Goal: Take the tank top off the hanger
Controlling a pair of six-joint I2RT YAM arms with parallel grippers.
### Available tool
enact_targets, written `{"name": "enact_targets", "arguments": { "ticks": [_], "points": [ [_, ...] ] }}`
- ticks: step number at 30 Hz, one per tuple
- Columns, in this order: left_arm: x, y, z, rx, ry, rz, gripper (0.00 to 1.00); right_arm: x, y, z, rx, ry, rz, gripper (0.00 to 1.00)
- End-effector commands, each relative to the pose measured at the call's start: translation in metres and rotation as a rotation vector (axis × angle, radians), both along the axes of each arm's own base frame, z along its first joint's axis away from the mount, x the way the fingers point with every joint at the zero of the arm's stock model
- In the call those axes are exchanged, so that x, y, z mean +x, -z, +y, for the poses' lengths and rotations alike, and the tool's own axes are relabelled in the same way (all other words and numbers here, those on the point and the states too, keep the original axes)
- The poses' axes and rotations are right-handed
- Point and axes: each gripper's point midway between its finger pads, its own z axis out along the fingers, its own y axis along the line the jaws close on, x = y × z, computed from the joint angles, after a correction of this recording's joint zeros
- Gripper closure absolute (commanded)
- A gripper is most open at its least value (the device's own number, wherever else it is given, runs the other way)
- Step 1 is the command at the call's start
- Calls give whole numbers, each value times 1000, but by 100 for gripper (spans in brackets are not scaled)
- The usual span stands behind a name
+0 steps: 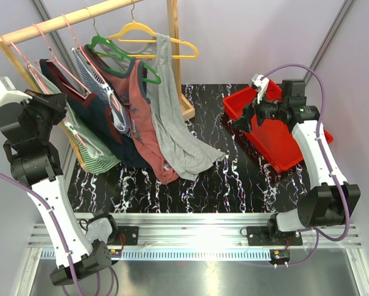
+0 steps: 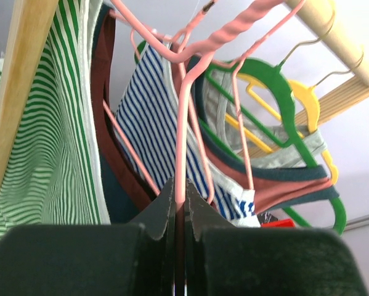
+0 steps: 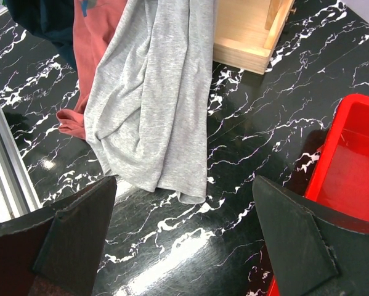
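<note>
Several tank tops hang on a wooden rail (image 1: 61, 21). A grey tank top (image 1: 172, 123) (image 3: 153, 92) is on the yellow hanger (image 1: 138, 29) (image 2: 307, 98), and its hem lies on the table. Beside it hang a rust-red top (image 1: 147, 135) on the green hanger (image 1: 110, 46) (image 2: 276, 80), a navy top (image 1: 104, 123), a blue-striped one (image 2: 153, 117) and a green-striped one (image 1: 92, 148) (image 2: 61, 123). My left gripper (image 1: 56, 102) (image 2: 180, 191) is shut on a wire of a pink hanger (image 2: 182, 123). My right gripper (image 1: 246, 120) (image 3: 184, 240) hovers open over the table, right of the grey hem.
A red bin (image 1: 276, 157) (image 3: 356, 166) stands at the right, under my right arm. The rack's wooden foot (image 3: 246, 37) rests on the black marbled table (image 1: 233, 179) behind the grey cloth. A metal rail runs along the near edge.
</note>
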Motion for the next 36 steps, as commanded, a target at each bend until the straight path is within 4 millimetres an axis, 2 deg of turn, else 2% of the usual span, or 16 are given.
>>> {"name": "enact_targets", "arguments": {
  "ticks": [1, 13, 21, 28, 36],
  "points": [
    [-9, 0, -11, 1, 37, -15, 100, -9, -14, 4, 24, -39, -46, 0],
    [-23, 40, -28, -72, 97, 99, 100, -13, -6, 6, 38, -55, -38, 0],
    [-36, 70, -54, -152, 211, 178, 100, -16, 2, 8, 40, -73, -31, 0],
    [-72, 75, -81, -182, 276, 194, 100, -25, 4, 14, 72, -133, -35, 0],
    [-120, 45, -119, -121, 400, 127, 100, -35, 0, 26, 109, -242, -60, 0]
  ]
}}
